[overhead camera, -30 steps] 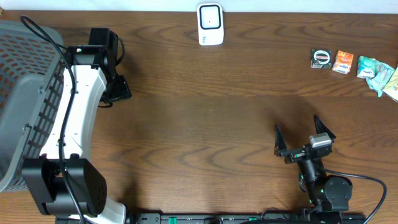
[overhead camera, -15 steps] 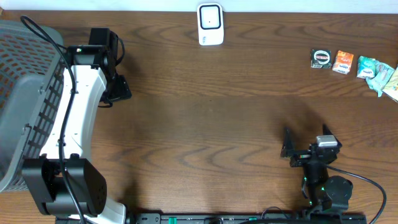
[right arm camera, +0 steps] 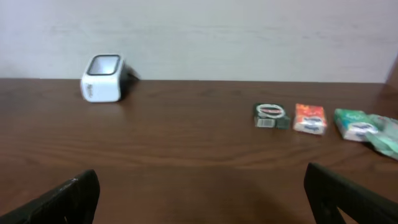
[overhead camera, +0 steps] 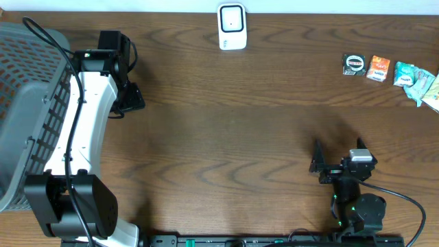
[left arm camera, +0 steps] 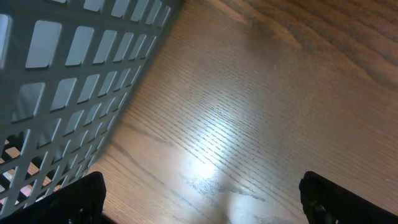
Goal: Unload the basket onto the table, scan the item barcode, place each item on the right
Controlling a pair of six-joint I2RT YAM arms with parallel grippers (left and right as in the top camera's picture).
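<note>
Your right gripper (overhead camera: 337,159) has drawn back toward the near edge and now sits spread wide, holding nothing. Your left gripper (overhead camera: 134,72), beside the basket (overhead camera: 27,103) at far left, is spread and empty too. The packets (overhead camera: 378,68) lie in a row at far right, and the scanner (overhead camera: 232,27) stands at far centre.

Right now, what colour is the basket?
Grey, with a lattice wall. The basket shows best in the left wrist view.
</note>
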